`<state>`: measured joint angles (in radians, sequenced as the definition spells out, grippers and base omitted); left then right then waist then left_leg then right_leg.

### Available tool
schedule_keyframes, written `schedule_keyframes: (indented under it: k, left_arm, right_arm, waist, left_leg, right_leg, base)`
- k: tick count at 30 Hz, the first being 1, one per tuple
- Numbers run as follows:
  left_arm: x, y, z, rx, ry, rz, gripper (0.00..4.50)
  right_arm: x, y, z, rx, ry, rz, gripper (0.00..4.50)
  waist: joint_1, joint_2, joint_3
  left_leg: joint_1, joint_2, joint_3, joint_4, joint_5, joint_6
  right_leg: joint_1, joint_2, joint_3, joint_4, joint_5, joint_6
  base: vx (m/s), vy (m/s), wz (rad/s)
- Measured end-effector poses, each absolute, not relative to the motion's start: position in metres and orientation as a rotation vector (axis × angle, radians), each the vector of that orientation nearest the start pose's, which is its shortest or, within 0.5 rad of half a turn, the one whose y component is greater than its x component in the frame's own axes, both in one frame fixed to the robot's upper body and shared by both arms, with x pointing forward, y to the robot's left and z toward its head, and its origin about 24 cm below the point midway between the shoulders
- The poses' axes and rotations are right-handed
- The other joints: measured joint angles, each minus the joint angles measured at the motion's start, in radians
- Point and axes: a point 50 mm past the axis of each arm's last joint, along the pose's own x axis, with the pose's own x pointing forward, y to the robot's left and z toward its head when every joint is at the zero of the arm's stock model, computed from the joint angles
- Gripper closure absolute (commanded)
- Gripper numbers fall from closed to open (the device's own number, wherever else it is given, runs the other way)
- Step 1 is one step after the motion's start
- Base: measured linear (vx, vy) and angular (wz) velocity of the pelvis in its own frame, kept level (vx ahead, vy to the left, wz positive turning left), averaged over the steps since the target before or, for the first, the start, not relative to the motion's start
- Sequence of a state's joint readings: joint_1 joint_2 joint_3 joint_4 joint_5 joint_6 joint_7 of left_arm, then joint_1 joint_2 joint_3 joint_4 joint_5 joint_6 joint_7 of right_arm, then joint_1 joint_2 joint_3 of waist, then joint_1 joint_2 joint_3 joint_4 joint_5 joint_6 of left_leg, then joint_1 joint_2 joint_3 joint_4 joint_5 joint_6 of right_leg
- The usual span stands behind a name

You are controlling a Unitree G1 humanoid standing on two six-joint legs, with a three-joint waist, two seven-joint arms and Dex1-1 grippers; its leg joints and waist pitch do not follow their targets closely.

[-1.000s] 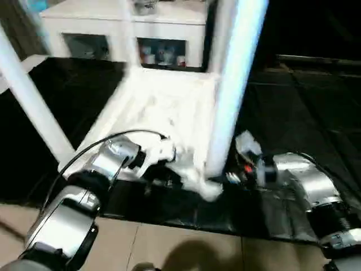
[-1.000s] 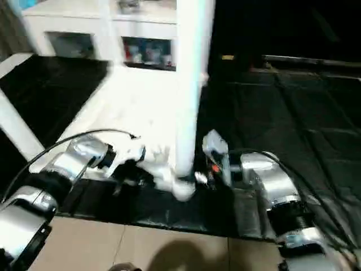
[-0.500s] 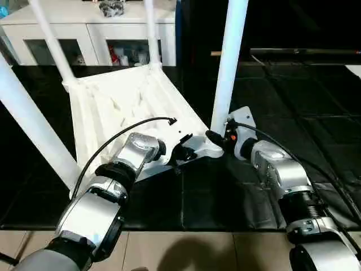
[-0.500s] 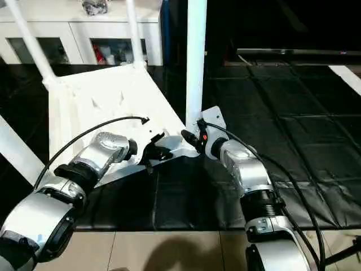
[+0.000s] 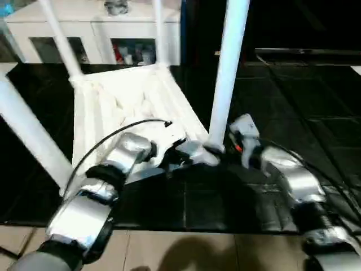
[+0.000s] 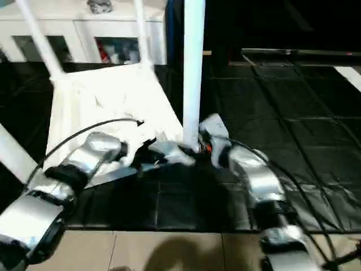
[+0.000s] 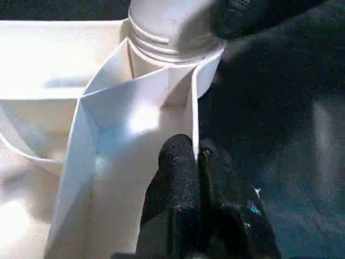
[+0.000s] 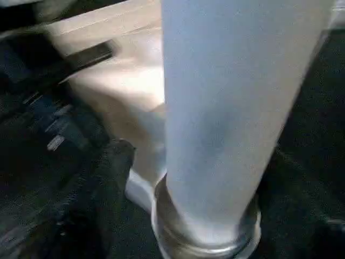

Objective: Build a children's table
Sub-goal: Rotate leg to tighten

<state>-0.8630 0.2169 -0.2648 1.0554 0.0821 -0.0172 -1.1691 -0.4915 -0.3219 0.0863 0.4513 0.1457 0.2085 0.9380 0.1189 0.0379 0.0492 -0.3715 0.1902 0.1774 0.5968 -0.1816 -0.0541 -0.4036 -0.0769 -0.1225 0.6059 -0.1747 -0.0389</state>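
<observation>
The upturned children's table [image 5: 130, 107] lies on the black floor mat [image 5: 304, 113], ribbed underside up, with legs standing from its corner sockets. Going left to right: one leg [image 5: 28, 132] slants up toward 10 o'clock at the left edge, two thinner-looking far legs [image 5: 59, 39] rise near the white cabinet [image 5: 90, 22] at 12 o'clock, and the near right leg [image 5: 225, 73] stands nearly upright at the tabletop's right front corner.

The left claw [image 7: 197, 162] is pinched shut on a thin upright rib of the underside, just beside the threaded base of that near right leg, at about 9 o'clock from it in the head view. Half a second ago it sat in the same grip on the same corner.

The right claw [image 5: 228, 148] is at about 4 o'clock from the leg's base, close against it; one black finger [image 8: 108, 178] shows beside the leg's collar. Whether it clasps the leg or stands apart from it I cannot tell. Half a second ago its fingertips pressed against the leg's foot; a second ago the whole view was smeared by camera motion, with the table turned differently, its far end further right.
</observation>
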Motion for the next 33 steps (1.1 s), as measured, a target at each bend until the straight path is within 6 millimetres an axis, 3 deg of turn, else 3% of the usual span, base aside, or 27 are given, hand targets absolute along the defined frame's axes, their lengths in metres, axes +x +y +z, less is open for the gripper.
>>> schedule_keyframes:
  k: [6, 14, 18, 21, 33]
  left_arm:
    - [0.341, 0.114, 0.059, 0.449, 0.497, -1.491, 4.50]
    - [0.331, 0.119, 0.060, 0.528, 0.510, -1.654, 4.50]
    - [0.328, 0.117, 0.061, 0.554, 0.506, -1.702, 4.50]
    - [0.326, 0.115, 0.061, 0.563, 0.504, -1.723, 4.50]
    - [0.324, 0.114, 0.061, 0.579, 0.492, -1.745, 4.50]
  right_arm:
    - [0.307, -0.166, 0.075, -0.149, 0.295, 1.225, 0.22]
    - [0.295, -0.171, 0.073, -0.134, 0.407, 1.423, 0.01]
    - [0.293, -0.165, 0.070, -0.147, 0.405, 1.463, 0.01]
    - [0.293, -0.163, 0.069, -0.139, 0.405, 1.482, 0.38]
    - [0.293, -0.160, 0.072, -0.114, 0.406, 1.541, 1.15]
  waist:
    - [0.053, 0.003, 0.002]
    - [0.080, 0.003, 0.002]
    - [0.083, 0.003, 0.002]
    - [0.082, 0.003, 0.002]
    - [0.080, 0.003, 0.002]
  left_leg:
    - [-0.003, 0.000, 0.000, 0.004, -0.001, 0.002]
    - [-0.003, 0.000, 0.000, 0.005, -0.002, 0.001]
    - [-0.004, 0.000, 0.001, 0.005, -0.002, 0.001]
    - [-0.004, 0.001, 0.001, 0.005, -0.002, 0.001]
    - [-0.004, 0.001, 0.001, 0.005, -0.002, 0.001]
  right_leg:
    - [0.000, -0.001, 0.000, 0.000, 0.000, 0.000]
    - [0.001, -0.002, 0.000, 0.001, 0.000, 0.000]
    - [0.002, -0.002, 0.000, 0.001, 0.000, 0.001]
    - [0.002, -0.002, 0.000, 0.001, -0.001, 0.001]
    - [0.002, -0.002, 0.000, 0.001, -0.001, 0.002]
  base:
    - [0.000, 0.000, 0.00]
    - [0.000, 0.000, 0.00]
    - [0.000, 0.000, 0.00]
    - [0.000, 0.000, 0.00]
    - [0.000, 0.000, 0.00]
